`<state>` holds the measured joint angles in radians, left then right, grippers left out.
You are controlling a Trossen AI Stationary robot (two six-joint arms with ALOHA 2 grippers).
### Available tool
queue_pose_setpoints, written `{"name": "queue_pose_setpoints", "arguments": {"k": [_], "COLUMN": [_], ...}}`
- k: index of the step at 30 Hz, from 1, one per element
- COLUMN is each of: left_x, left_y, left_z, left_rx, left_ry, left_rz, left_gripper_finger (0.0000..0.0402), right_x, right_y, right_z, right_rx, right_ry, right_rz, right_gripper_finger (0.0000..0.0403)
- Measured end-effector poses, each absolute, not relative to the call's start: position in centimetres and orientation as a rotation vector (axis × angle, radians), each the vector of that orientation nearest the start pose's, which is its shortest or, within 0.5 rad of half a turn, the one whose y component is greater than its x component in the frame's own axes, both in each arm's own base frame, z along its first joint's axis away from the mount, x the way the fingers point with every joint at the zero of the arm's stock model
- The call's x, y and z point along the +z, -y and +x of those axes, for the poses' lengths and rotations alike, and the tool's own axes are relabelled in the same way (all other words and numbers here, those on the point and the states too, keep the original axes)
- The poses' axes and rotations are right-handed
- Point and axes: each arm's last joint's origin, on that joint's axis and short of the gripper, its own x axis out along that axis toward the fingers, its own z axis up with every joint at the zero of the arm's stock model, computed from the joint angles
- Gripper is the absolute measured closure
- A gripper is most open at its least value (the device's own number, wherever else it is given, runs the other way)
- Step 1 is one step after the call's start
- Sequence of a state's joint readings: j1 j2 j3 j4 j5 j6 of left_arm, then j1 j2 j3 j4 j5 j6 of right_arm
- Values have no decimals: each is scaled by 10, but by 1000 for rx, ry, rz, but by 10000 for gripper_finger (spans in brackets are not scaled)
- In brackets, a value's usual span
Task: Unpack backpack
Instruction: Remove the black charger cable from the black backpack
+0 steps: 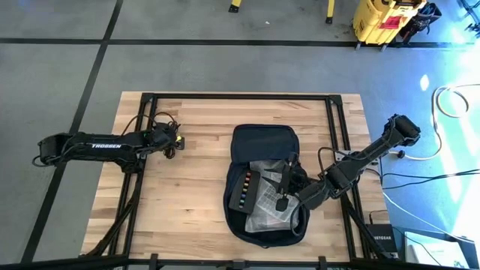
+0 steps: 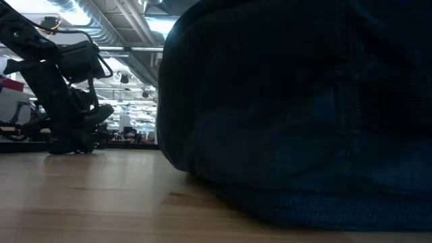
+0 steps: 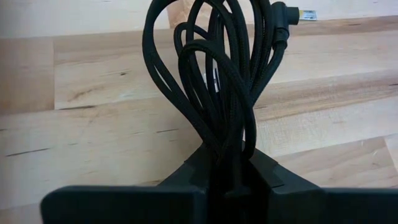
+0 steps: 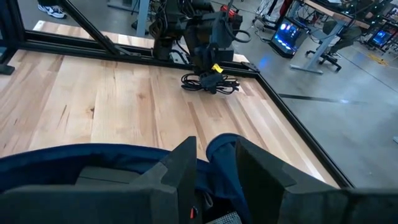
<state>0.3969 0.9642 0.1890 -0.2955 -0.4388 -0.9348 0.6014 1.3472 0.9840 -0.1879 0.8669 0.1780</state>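
Left wrist view alone shows left gripper point(image 3: 233, 163) clamped on black cable bundle point(image 3: 217, 74). Right gripper point(image 4: 214, 165) hovers over navy backpack point(image 1: 264, 184), bag open.

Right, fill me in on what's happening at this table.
A two-armed robot is unpacking a backpack that lies open in the middle of the wooden table. The left gripper is at the table's left edge with a bundle of black cable between its jaws, the bundle down on the wood. The right gripper is hovering over the backpack. A clear plastic bag and a dark box with a row of coloured items are still inside.
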Motion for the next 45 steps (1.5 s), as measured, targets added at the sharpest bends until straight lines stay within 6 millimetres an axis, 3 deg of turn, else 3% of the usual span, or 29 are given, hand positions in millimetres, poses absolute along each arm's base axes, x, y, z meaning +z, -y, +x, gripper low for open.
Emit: {"name": "queue_pose_setpoints", "arguments": {"k": [25,35,45], "left_x": [109,109,111], "left_y": [-62,-62,-62], "left_z": [117,117,118], "left_rx": [1194,1184,1181], "left_ry": [-671,-666,-674], "left_rz": [-755,-774,-768], "left_gripper_finger": [365,283,259], "right_x": [285,285,285], "right_y": [-143,-143,-144], "right_z": [248,248,248], "right_rx": [-293,-290,-280], "right_ry": [-384,-385,-388], "right_rz": [-188,-188,-186], "right_gripper_finger": [308,308,308]}}
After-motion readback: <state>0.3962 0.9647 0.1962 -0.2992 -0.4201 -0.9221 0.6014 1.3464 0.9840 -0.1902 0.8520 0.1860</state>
